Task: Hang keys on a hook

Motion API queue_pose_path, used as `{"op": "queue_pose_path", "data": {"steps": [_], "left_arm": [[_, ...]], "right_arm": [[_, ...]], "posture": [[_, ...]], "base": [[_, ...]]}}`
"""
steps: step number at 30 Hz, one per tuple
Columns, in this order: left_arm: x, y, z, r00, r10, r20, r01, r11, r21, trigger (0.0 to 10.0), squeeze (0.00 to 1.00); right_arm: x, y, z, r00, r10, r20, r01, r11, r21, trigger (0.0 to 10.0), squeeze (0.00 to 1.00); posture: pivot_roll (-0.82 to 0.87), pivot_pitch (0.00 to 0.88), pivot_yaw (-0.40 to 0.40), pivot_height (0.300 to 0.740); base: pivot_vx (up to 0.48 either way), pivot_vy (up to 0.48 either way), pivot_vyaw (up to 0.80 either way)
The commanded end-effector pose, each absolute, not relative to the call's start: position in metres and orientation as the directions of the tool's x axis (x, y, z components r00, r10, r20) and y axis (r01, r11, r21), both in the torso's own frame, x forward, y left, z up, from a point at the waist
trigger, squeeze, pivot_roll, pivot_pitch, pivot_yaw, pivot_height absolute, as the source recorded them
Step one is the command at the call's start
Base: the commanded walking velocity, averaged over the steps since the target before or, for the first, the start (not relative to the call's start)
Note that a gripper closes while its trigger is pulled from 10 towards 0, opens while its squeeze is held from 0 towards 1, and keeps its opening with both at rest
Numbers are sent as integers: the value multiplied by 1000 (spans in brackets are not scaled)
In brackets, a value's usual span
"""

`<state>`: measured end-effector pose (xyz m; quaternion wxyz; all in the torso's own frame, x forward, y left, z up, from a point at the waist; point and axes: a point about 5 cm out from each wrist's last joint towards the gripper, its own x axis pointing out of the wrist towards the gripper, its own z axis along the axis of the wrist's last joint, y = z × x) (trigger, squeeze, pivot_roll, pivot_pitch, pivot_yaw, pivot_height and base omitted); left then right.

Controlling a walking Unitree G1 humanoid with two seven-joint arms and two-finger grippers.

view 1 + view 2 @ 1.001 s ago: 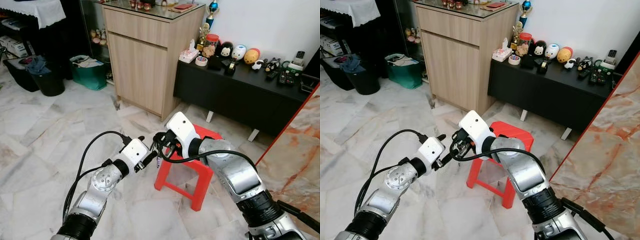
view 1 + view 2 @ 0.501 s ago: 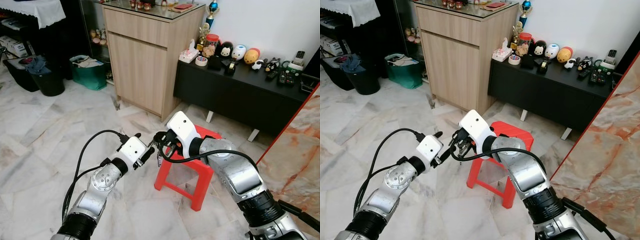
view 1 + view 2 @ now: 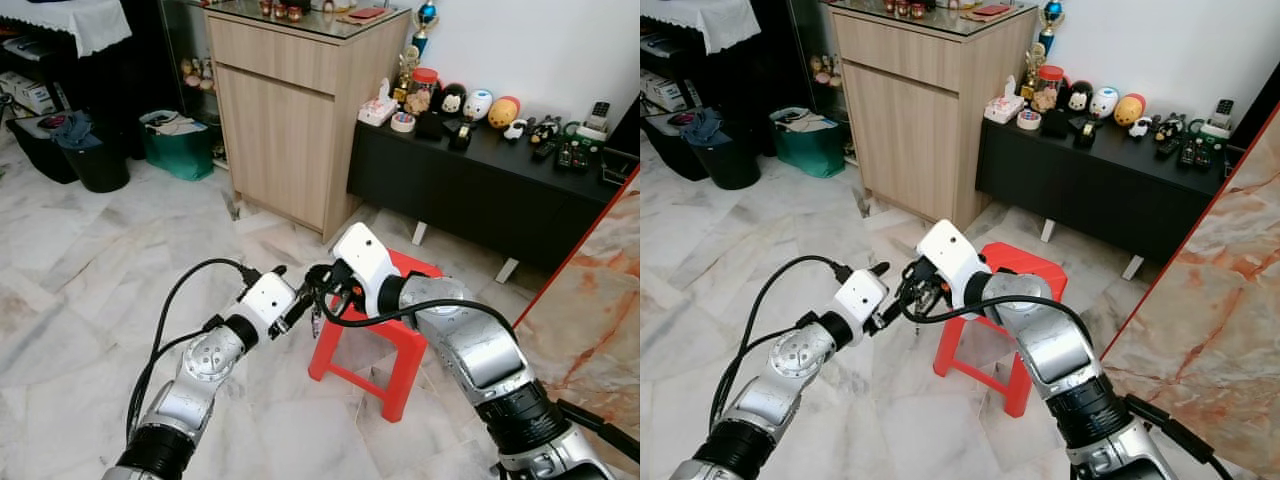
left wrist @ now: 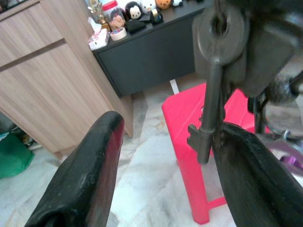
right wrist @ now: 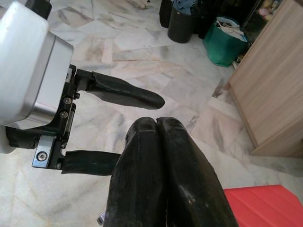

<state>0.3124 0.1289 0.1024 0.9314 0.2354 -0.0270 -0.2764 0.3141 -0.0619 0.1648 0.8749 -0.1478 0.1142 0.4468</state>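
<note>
The two arms meet in the air above the marble floor [image 3: 90,270], just in front of the red stool [image 3: 385,335]. The right end effector [image 5: 156,124] has its two black fingers squeezed tight together, and it is holding the keys [image 4: 210,94], which hang down from it. The left end effector [image 4: 165,156] is spread wide, with one finger on each side of the hanging keys, and the keys look to be touching one finger. Compared with a second ago, the left end effector has moved in a little closer to the right one, so the keys now sit between its open fingers. This looks like a hand-over: the left side is getting ready to take the keys, but it has not closed on them yet. No hook can be seen around here, so the hanging part is likely a long way off. Next, the left fingers would need to close on the keys before the right ones let go, or the keys could drop to the floor. Behind the arms stand a wooden cabinet [image 3: 290,110] and a low black shelf [image 3: 480,185] with small toys on it.
</note>
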Motion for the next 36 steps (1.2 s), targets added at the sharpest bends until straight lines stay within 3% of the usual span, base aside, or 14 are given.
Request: {"op": "queue_pose_path", "data": {"steps": [1,33,35,36], "left_arm": [[314,130,102,847,-523,-93,501,729,467,10000,0],[313,125,115,828,-561,17,500,751,432,10000,0],[313,126,115,829,-558,22,495,753,433,9451,0],[313,126,116,829,-559,24,495,753,433,6824,0]], "right_arm": [[316,-61,177,580,757,-302,-814,552,-180,10000,0],[311,-59,174,543,778,-315,-839,517,-168,10000,0],[311,-59,174,543,779,-315,-839,517,-168,10000,0],[311,-59,174,543,778,-315,-839,517,-168,10000,0]], "posture": [[70,0,-103,740],[69,0,-104,740],[69,0,-104,740],[69,0,-104,740]], "base": [[0,0,0],[0,0,0],[0,0,0],[0,0,0]]}}
